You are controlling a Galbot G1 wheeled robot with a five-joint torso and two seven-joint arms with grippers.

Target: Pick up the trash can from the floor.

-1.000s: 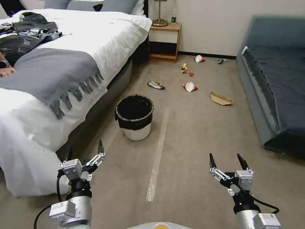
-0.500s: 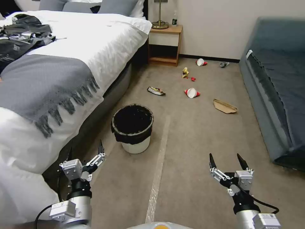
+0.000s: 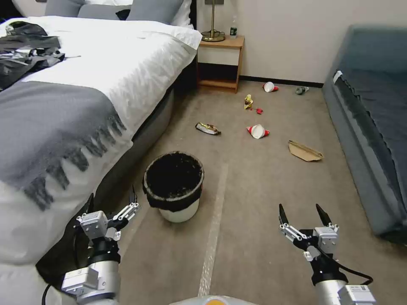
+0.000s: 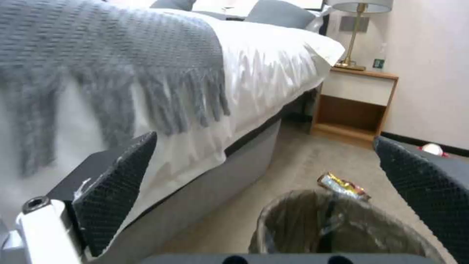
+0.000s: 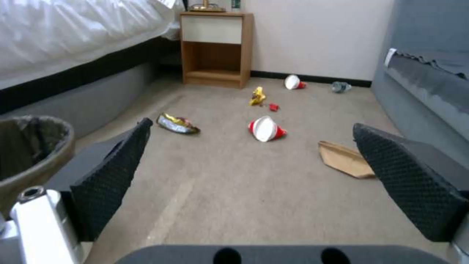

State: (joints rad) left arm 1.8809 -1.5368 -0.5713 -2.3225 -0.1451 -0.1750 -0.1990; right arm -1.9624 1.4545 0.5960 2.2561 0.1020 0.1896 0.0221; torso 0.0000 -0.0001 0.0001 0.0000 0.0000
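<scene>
Both grippers hang empty with jaws spread: left gripper at 7 o'clock, right gripper at 5. The trash can stands on the floor beside the bed, its black liner hiding the inside.

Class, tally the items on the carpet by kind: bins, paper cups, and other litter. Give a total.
Trash can: 1
Red-and-white paper cups: 2
Snack wrappers: 2
Brown paper bag: 1
Small red scrap: 1
Grey bottle-like item: 1
Total: 8

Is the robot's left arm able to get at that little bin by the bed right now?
Probably yes. The left gripper, open, is held just short of the trash can, which stands upright on the floor with nothing between them. The bed is close beside, so room on that side looks tight.
</scene>
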